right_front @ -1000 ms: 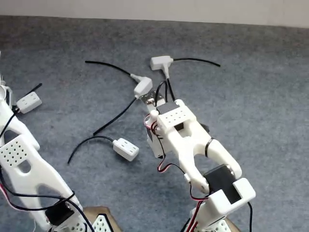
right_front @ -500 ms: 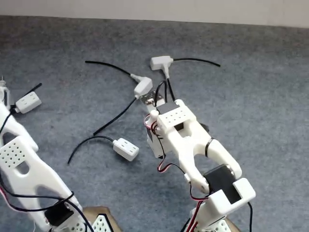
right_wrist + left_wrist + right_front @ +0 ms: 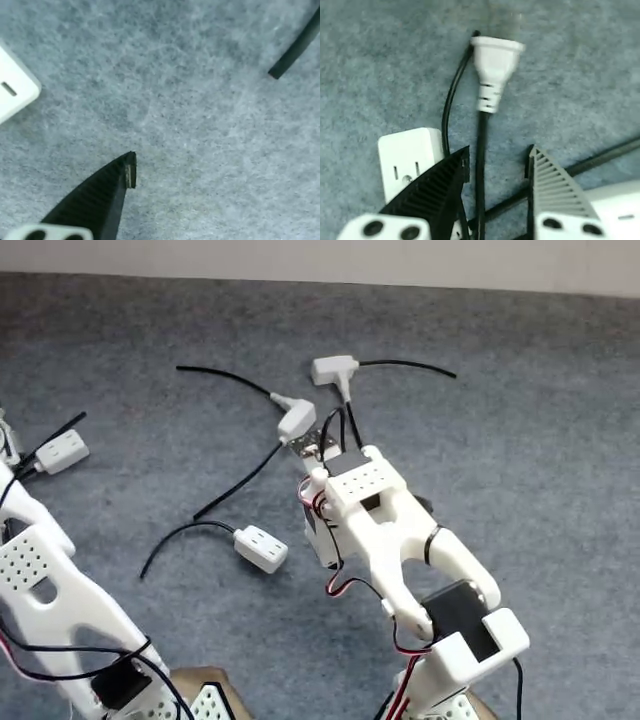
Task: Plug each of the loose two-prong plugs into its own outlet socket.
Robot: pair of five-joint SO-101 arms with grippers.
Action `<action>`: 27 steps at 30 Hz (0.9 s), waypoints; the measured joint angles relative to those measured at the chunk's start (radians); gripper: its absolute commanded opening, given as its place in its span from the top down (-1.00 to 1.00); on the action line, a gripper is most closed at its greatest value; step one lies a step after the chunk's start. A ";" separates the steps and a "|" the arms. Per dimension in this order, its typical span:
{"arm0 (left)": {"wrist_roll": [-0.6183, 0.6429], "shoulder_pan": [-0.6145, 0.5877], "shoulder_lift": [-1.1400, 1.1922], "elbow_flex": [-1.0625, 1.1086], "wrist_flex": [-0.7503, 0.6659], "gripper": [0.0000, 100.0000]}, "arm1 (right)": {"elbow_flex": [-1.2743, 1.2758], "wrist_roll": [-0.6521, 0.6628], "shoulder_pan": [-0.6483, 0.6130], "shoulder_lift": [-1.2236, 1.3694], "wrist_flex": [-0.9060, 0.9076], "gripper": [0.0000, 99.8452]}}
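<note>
Over the grey carpet (image 3: 580, 75), the left gripper (image 3: 497, 152) hangs with fingers apart astride a black cord (image 3: 481, 140), an outlet socket (image 3: 410, 160) just beside one finger. The white plug (image 3: 495, 62) lies just ahead; closing on its body, not the cord, would likely steady insertion.

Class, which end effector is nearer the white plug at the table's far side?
Left. The left end effector straddles the cord just behind the white plug; the right end effector is far off, beside a socket.
</note>
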 measured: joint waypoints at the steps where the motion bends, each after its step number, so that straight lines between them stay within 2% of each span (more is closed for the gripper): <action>1: 0.014 0.000 0.000 0.000 0.000 0.60 | 0.000 0.000 0.000 0.000 0.000 -0.18; 13: 0.031 -0.002 0.072 -0.014 0.017 0.61 | 0.000 0.000 0.000 0.000 0.000 -0.18; 18: 0.025 0.002 0.104 -0.017 0.015 0.79 | 0.000 0.002 0.000 0.000 0.017 -0.18; 25: -0.049 0.012 0.118 -0.017 0.017 0.98 | 0.000 0.002 0.000 0.000 0.017 -0.18; 27: -0.055 0.014 0.118 -0.015 0.018 0.99 | 0.000 0.002 0.000 0.000 0.017 -0.18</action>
